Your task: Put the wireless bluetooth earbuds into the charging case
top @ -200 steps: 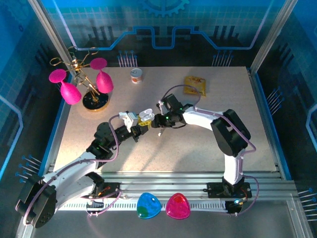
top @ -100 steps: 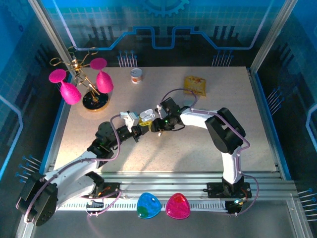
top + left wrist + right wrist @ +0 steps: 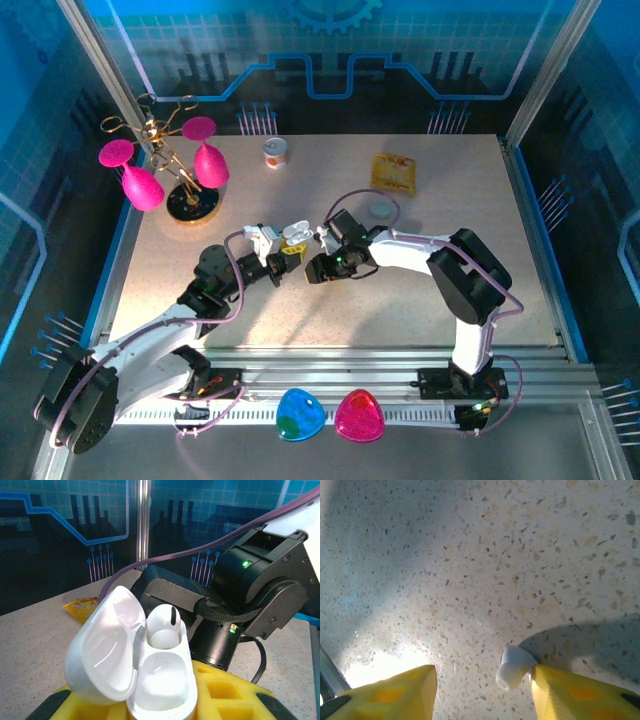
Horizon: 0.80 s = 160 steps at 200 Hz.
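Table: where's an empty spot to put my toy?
The biggest bare patch of the table lies between the yellow packet, the right arm and the right edge. Another lies in front, between the left arm and the right arm's base. The middle is crowded: the left pincer holds the open charging case there, right pincer beside it.

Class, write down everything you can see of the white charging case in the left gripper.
The charging case is a glossy white plastic pebble, its hinged lid swung open sideways. One earbud sits in the far socket; the near socket is empty. The left gripper clamps its base between yellow pads.
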Each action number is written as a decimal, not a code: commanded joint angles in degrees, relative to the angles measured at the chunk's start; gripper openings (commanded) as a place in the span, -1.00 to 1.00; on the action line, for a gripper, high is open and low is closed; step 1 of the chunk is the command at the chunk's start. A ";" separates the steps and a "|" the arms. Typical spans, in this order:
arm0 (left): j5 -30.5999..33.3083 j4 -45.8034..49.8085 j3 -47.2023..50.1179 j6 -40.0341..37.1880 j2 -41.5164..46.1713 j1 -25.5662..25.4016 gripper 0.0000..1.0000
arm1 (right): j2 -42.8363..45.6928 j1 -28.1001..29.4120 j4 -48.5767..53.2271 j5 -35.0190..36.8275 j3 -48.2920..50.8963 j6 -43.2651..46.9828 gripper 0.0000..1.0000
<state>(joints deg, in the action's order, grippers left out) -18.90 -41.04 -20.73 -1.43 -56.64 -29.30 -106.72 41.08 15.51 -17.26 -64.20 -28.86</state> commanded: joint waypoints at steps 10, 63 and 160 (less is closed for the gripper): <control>-0.34 -2.79 -0.15 0.00 0.58 0.35 -0.52 | 0.15 1.17 8.07 6.44 -4.07 2.54 -0.01; -0.79 0.61 0.37 -2.15 5.25 0.31 -0.52 | -5.45 5.07 21.17 17.30 -14.57 6.08 -0.13; -3.17 0.61 1.04 -2.77 6.81 0.32 -0.53 | -12.84 9.02 30.04 23.84 -23.83 7.34 -0.32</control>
<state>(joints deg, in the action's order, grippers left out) -20.82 -39.88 -20.67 -3.18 -50.39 -29.30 -117.95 49.39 41.82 4.58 -86.37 -22.11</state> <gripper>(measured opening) 0.238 0.361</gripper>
